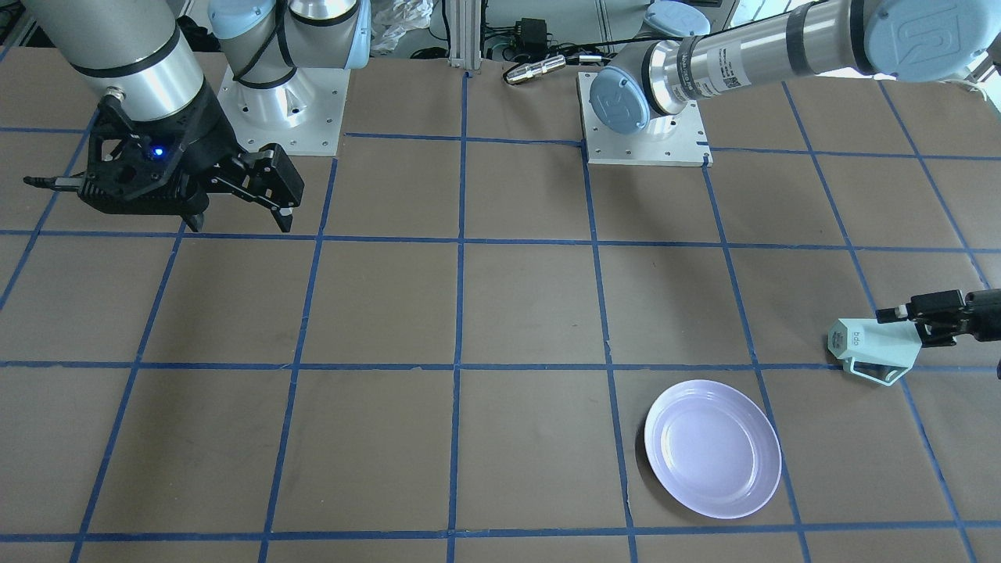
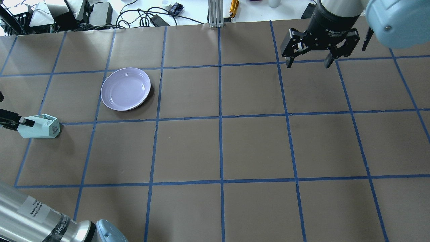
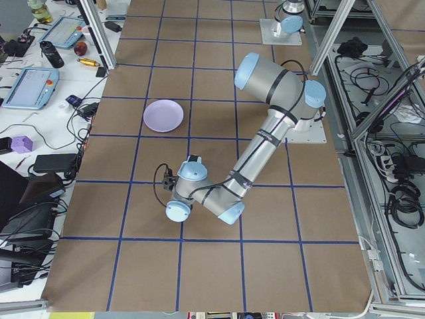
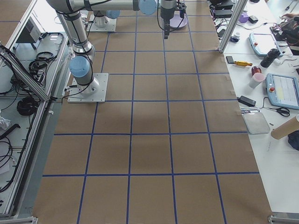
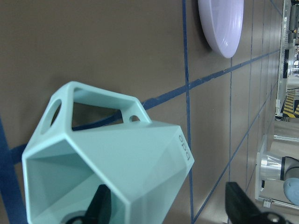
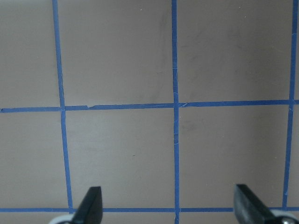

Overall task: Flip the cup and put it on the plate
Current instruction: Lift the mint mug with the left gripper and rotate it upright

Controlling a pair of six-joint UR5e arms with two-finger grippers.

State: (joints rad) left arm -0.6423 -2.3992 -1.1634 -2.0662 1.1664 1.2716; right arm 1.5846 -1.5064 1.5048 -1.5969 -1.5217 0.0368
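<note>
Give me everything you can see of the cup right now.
The cup is pale mint-green, faceted, smooth like glazed ceramic, with an angular loop handle and small dark lettering near its base. It lies on its side, apart from the plate. The open left gripper has one finger inside its mouth, one outside.

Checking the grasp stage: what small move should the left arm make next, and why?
Probably close the left gripper on the cup: it lies sideways, away from the plate, with one finger inside its mouth and the other outside its wall.
</note>
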